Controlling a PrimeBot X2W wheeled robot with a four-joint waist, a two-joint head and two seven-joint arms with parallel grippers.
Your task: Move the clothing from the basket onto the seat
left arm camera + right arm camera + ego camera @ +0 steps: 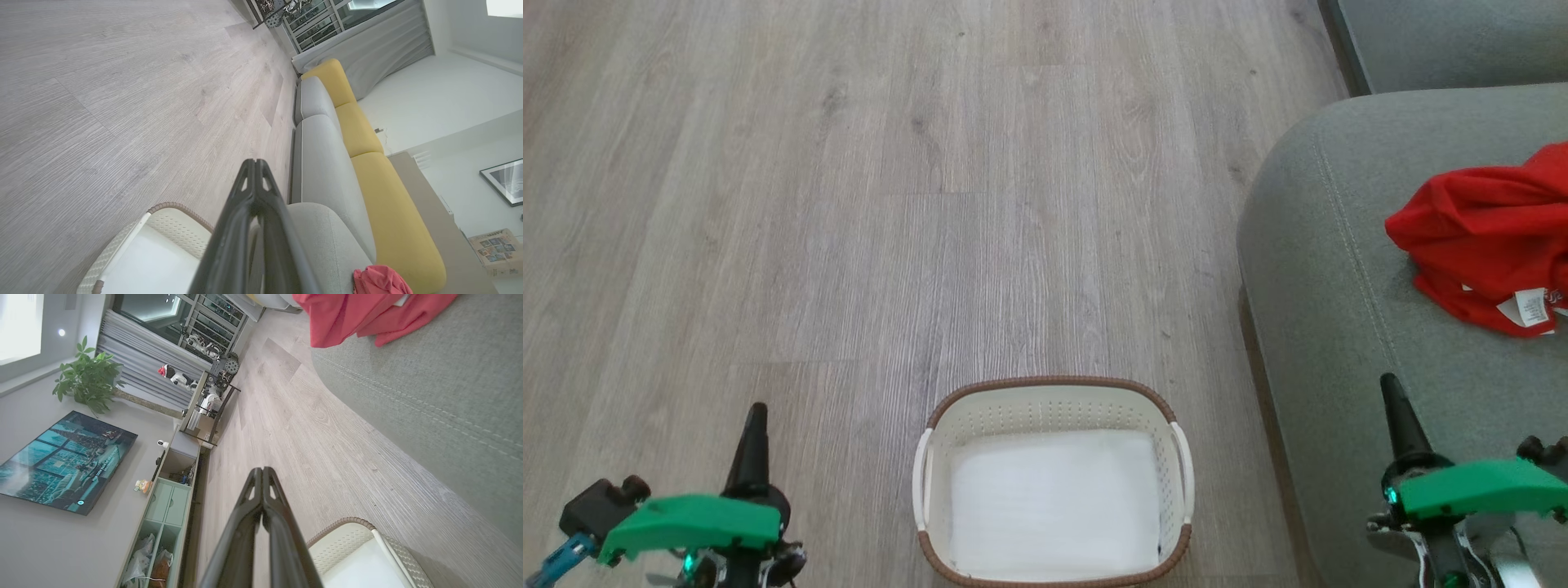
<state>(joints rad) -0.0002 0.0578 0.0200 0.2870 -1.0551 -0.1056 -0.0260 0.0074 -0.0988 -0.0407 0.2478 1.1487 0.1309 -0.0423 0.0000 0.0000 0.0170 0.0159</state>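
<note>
Basket (pixel 1054 381) looks empty; clothing (pixel 1486 229) on seat (pixel 1323 286), 3 o'clock. Left hand (pixel 756 425), right hand (pixel 1395 404) clenched, empty. Risk: right hand brushes seat, drags clothing off.

**Head view.** The bright red crumpled clothing (pixel 1486 237) ran off the right edge, so its full extent could not be told. The print on its small white label (pixel 1531 309) was too small to read. The large grey fabric sofa seat (pixel 1323 286) was cut by the right and bottom edges.

**Left wrist view.** The closed jaws of the left gripper (pixel 255 162) covered part of the white perforated plastic basket with brown woven rim (pixel 179 207). The basket's near part lay beyond the bottom edge, as did the lower part of the clothing.

**Right wrist view.** The top edge cropped the clothing, and the bottom edge cropped the basket.
</note>
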